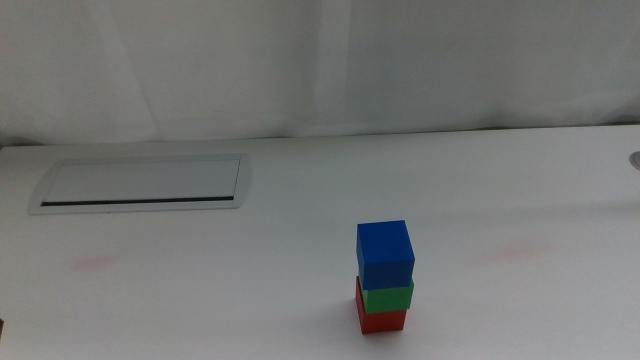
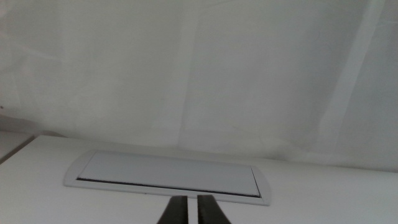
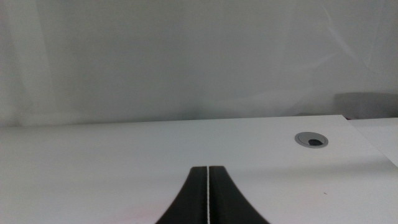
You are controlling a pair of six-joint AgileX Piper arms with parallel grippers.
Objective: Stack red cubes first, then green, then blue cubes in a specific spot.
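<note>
Middle view: the red cube (image 1: 381,319) sat on the white counter (image 1: 200,300), the green cube (image 1: 388,297) rested on it, and the blue cube (image 1: 385,254) topped the column. The blue cube was turned slightly against the two below, overhanging a little. The stack stood in the near-centre of the counter, well apart from the grey-framed panel (image 1: 143,184); faint pink smudges (image 1: 95,263) lay to either side. Neither of my arms appeared here.

Left wrist view: my left claw (image 2: 193,211) was pressed nearly together, only a thin slit between its jaws, pinching nothing. It faced the panel (image 2: 168,176), away from the cubes.

Right wrist view: my right claw (image 3: 207,199) was pressed together, empty, facing bare counter and a round grey port (image 3: 310,140).

Judgement: the order red, green, blue appeared complete. The step in hand was to hold both arms clear; done well, that meant no sweep toward the column, since the skewed top cube would probably topple at a light nudge.
</note>
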